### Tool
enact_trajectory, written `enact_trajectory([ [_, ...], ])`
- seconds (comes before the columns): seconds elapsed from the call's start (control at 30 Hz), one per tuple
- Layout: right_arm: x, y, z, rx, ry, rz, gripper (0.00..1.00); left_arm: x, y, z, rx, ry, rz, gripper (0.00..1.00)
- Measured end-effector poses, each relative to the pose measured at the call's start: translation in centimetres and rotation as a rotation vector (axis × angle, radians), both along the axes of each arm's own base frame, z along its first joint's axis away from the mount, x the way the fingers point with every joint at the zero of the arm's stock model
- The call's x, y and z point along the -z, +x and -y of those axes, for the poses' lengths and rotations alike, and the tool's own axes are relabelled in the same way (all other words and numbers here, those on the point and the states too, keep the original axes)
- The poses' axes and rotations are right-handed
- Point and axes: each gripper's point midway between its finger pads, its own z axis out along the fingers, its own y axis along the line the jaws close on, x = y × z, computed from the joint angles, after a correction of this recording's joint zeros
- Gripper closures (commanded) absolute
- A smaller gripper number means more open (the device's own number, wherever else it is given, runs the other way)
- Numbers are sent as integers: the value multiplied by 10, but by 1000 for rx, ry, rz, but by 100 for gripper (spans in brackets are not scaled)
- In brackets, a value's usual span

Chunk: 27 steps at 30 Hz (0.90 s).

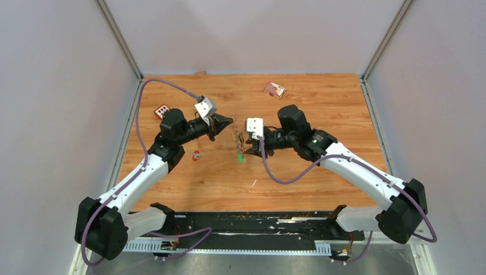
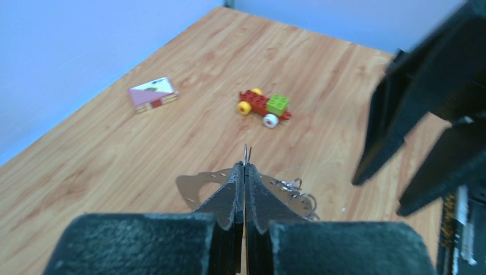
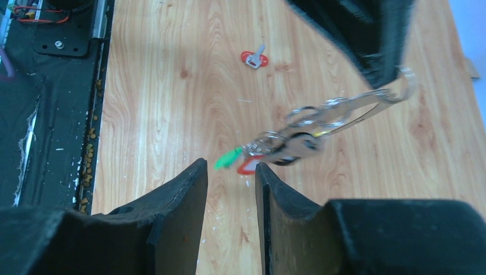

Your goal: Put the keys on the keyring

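Note:
My left gripper [image 2: 245, 167] is shut on the keyring [image 2: 193, 184], a silvery-grey strip loop held above the table. In the right wrist view the keyring [image 3: 367, 104] runs down from the left gripper's black fingers [image 3: 367, 40] to a bunch of keys [image 3: 281, 146], with a green key [image 3: 229, 158] and a red tag [image 3: 247, 167] at its low end. My right gripper [image 3: 231, 166] stands open just short of the green key, with nothing between its fingers. One red-headed key [image 3: 255, 59] lies loose on the wood. From above, the left gripper [image 1: 224, 122] and right gripper [image 1: 247, 150] flank the hanging keys [image 1: 238, 146].
A red-yellow-green toy brick car [image 2: 265, 106] and a pink card box [image 2: 152, 93] sit toward the back of the table. A red block with white squares [image 1: 161, 110] lies behind the left arm. The black base rail [image 1: 246, 220] runs along the near edge.

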Motion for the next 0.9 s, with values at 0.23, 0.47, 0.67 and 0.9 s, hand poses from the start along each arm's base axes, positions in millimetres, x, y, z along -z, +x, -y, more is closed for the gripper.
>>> enact_trajectory([
  [0.23, 40, -14, -28, -75, -83, -72, 64, -16, 40, -37, -218, 27, 35, 100],
  [0.47, 71, -33, -76, -171, -161, -85, 64, -57, 77, -74, -394, 38, 116, 100],
  [0.67, 108, -20, -119, -189, -228, -114, 61, -77, 100, -96, -481, 54, 122, 100],
  [0.9, 147, 22, -171, -153, -280, -139, 60, -87, 108, -102, -503, 77, 104, 100],
])
